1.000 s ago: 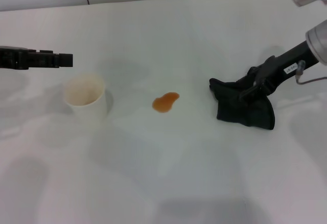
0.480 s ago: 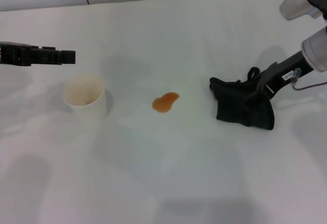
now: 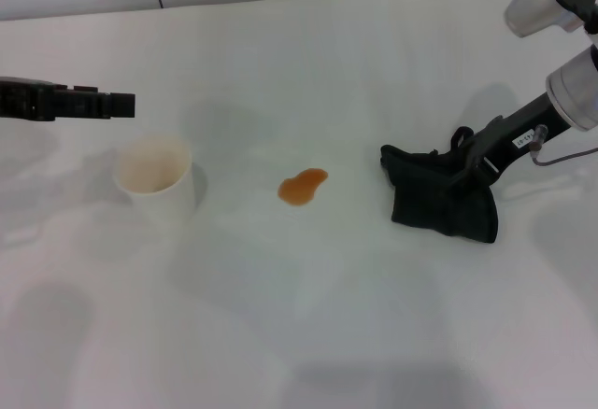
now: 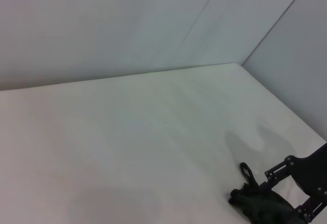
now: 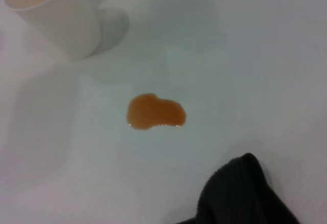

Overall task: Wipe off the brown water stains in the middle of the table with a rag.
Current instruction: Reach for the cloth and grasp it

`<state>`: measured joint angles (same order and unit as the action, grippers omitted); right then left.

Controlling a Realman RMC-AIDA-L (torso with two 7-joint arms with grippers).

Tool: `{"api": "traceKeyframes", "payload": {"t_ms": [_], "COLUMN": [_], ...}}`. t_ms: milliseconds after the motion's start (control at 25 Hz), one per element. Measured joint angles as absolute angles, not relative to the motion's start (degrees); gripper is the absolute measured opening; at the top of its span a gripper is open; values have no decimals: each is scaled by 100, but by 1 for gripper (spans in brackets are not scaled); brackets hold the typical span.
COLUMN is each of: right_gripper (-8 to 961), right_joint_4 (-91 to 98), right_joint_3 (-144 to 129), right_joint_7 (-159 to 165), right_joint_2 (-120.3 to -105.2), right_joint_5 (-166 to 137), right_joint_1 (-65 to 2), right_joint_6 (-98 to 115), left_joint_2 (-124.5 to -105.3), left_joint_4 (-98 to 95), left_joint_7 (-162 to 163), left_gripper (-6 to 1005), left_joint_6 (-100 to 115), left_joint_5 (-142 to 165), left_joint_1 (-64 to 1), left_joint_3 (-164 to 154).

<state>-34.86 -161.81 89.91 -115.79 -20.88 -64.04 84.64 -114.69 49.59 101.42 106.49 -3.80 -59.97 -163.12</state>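
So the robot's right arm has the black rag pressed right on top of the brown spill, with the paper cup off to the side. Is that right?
Not quite. The rag, held by the right gripper, lies beside the brown spill, apart from it, as the head view shows. The paper cup does stand off to the side.

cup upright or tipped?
Upright: the paper cup stands on its base on the table, open mouth up. Contents cannot tell.

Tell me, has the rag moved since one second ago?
Yes, slightly. In the head view the rag, gripped by the right gripper, has shifted a little toward the brown water stains, which stayed in place; a gap remains.
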Motion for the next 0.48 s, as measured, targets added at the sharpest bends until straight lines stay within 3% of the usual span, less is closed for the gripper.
{"api": "traceKeyframes", "payload": {"t_ms": [480], "right_gripper": [766], "right_joint_4": [-3480], "right_joint_3": [-16181], "right_joint_7": [8991], "right_joint_2": [-11571], "right_joint_5": [-2090], "right_joint_1": [-6425], "right_joint_6": [8583], "left_joint_2": [-11464], "left_joint_4": [4895], "left_joint_7": [10145], "left_gripper": [892], "left_joint_6": [10606], "left_joint_5": [-306], "left_joint_1": [-5994], "left_joint_3": [-16313]}}
